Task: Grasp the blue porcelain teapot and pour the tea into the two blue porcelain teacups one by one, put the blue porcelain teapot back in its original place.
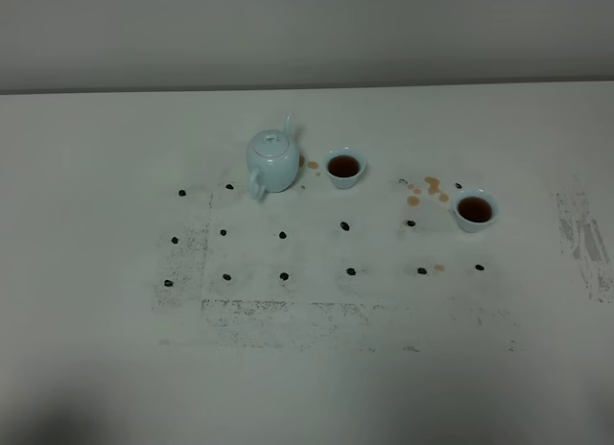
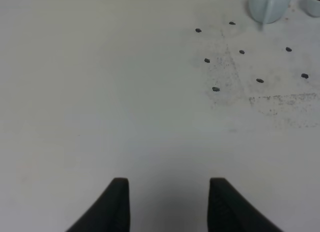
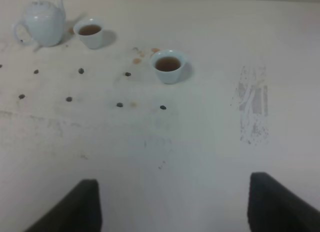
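Observation:
The blue porcelain teapot (image 1: 273, 160) stands upright on the table, handle toward the front left, spout toward the back. One teacup (image 1: 344, 168) sits just right of it and another teacup (image 1: 475, 211) farther right; both hold dark tea. No arm shows in the exterior high view. In the left wrist view my left gripper (image 2: 169, 204) is open over bare table, with the teapot's base (image 2: 269, 6) far off. My right gripper (image 3: 175, 207) stands wide open and empty; the teapot (image 3: 44, 23) and both teacups (image 3: 90, 33) (image 3: 168, 65) lie well beyond it.
Brown tea drops (image 1: 427, 188) stain the table between the cups, with another spot (image 1: 438, 268) nearer the front. Small dark markers (image 1: 284, 275) dot the surface in rows. A scuffed patch (image 1: 585, 239) marks the right side.

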Controlling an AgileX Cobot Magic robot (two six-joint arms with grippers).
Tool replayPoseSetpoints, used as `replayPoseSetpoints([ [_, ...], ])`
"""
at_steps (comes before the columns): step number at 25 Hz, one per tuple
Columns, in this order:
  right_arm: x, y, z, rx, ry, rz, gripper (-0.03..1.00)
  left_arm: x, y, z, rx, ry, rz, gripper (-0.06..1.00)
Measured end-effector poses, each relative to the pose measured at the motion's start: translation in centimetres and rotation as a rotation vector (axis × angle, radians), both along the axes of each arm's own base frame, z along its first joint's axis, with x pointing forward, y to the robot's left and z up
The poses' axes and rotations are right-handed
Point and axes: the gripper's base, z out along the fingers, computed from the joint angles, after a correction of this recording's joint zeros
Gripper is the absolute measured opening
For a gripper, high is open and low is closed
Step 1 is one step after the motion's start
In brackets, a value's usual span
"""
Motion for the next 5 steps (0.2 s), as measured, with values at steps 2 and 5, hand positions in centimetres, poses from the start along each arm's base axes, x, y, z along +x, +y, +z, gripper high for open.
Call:
replayPoseSetpoints([
  [2, 0.00, 0.00, 0.00, 0.000, 0.000, 0.000, 0.59, 0.00, 0.00, 0.00, 0.000, 0.000, 0.000, 0.36],
  [5, 0.00, 0.00, 0.00, 0.000, 0.000, 0.000, 0.59, 0.00, 0.00, 0.00, 0.000, 0.000, 0.000, 0.36],
])
